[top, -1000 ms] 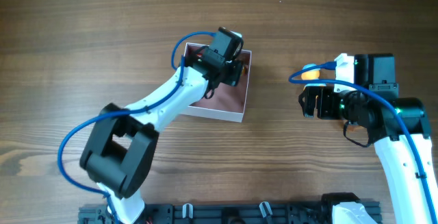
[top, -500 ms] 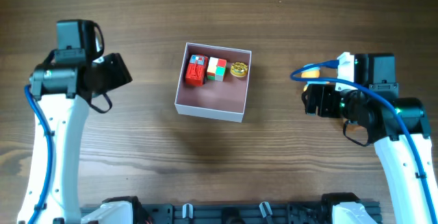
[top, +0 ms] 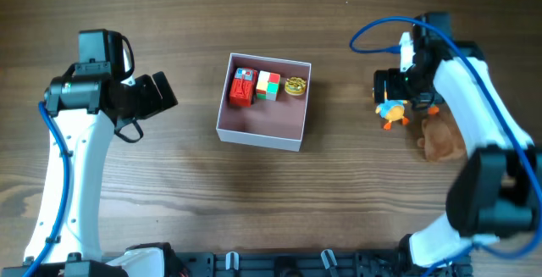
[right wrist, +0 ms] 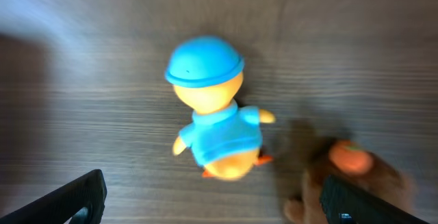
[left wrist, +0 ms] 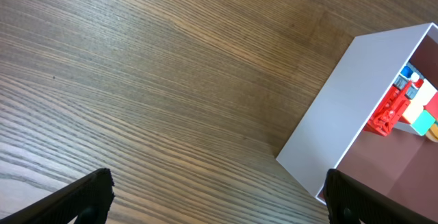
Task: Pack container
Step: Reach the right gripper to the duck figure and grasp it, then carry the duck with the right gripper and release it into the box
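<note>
Three small toys already sit in the container, in the middle of the worktop, seen from above. They line up along its 12 o'clock wall: a red block toy, a red, white and green cube and a gold round piece. The rest of its pink floor is bare. At 3 o'clock from the box, well apart, a duck toy lies on the wood with the right end effector right over it. A brown soft toy lies near the duck, at its 4 o'clock. The left end effector hangs at 9 o'clock from the box.

From the left wrist, the fingertips sit far apart with only bare wood between them, so this end effector is wide open and holds nothing. The white box wall is at 2 o'clock.

From the right wrist, the picture is blurry. The duck, in a blue hat, lies ahead of the spread fingertips, and they do not touch it. This end effector is wide open and empty too. I think the job now is to grab the duck. It should come straight down, close on the round body and not the hat, and keep clear of the soft toy.
</note>
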`<state>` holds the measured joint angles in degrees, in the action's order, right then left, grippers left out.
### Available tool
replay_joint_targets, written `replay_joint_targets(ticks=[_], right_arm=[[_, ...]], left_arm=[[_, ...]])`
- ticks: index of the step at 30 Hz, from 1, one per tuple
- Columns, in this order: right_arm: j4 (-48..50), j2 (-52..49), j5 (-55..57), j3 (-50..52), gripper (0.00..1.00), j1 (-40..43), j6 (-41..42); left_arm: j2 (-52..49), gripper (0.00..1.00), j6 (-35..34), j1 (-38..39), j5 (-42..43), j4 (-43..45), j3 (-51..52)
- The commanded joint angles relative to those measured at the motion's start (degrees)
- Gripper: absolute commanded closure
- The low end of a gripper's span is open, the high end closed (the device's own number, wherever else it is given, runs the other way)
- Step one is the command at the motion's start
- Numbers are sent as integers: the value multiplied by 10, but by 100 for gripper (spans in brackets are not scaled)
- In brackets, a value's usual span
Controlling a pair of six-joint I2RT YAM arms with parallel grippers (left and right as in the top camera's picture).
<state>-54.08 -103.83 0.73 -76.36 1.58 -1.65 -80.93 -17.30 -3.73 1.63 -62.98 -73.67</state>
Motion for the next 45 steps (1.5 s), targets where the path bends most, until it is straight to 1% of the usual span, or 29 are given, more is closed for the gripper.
replay_joint_targets(ticks=[1, 4, 8, 9, 11, 12, 16, 17, 19, 21, 22, 24, 25, 26, 27, 29, 30, 32, 33, 34, 36, 40, 42, 45], right_arm=[[6, -82, -25, -9, 1, 9, -14], [24, -129, -25, -9, 0, 9, -14], [27, -137, -37, -9, 2, 9, -14], [27, -137, -37, -9, 4, 9, -14], [27, -137, -36, -9, 11, 9, -11], [26, -137, -36, -9, 18, 9, -10], [30, -137, -36, -9, 26, 9, 2], [31, -137, -36, -9, 30, 9, 2], [31, -137, -36, -9, 44, 9, 3], [31, -134, -36, -10, 61, 9, 3], [31, -132, -36, -10, 71, 9, 3], [28, -113, -36, -11, 86, 9, 9], [24, -99, -36, -15, 88, 9, 19], [19, -87, -38, -17, 93, 9, 20], [13, -69, -38, -21, 95, 7, 28], [2, -18, -43, -28, 96, -2, 36], [0, 39, -63, -28, 96, -20, 44], [3, 98, -71, -28, 96, -49, 84], [7, 123, -73, -28, 96, -66, 109], [18, 161, -73, -28, 96, -101, 166], [45, 199, -73, -28, 96, -166, 243], [122, 199, -72, -28, 95, -285, 365], [161, 181, -58, -28, 96, -324, 416], [189, 143, -16, -28, 96, -357, 527]], left_arm=[[-2, 1, -1, -2, 7, 0, 4], [-4, 1, -1, -2, 7, 0, 4], [-5, 1, -1, -2, 7, 2, 4], [-5, 1, -1, -2, 7, 2, 4], [-5, 1, -1, -2, 7, 2, 4], [-5, 1, -1, -2, 7, 2, 4], [-5, 1, -1, -2, 7, 2, 4], [-5, 1, -1, -2, 7, 2, 4], [-5, 1, -1, -2, 7, 2, 4], [-5, 1, -1, -2, 7, 1, 4], [-5, 1, -1, -2, 7, 2, 4], [-5, 1, -1, -2, 7, 2, 4], [-5, 2, -1, -2, 7, 1, 4], [-5, 1, -1, -2, 7, 1, 4], [-5, 1, -1, -2, 7, 1, 4], [-5, 2, -1, -2, 7, 1, 4], [-5, 2, -1, -2, 7, 1, 4], [-5, 2, -1, -2, 7, 1, 4], [-5, 2, -1, -2, 7, 1, 4], [-5, 2, -1, -2, 7, 1, 4], [-5, 2, -1, -2, 8, 1, 4], [-5, 2, -1, -2, 10, 1, 4], [-5, 3, -1, -2, 14, 1, 4], [-5, 5, -1, -2, 16, -1, 4]])
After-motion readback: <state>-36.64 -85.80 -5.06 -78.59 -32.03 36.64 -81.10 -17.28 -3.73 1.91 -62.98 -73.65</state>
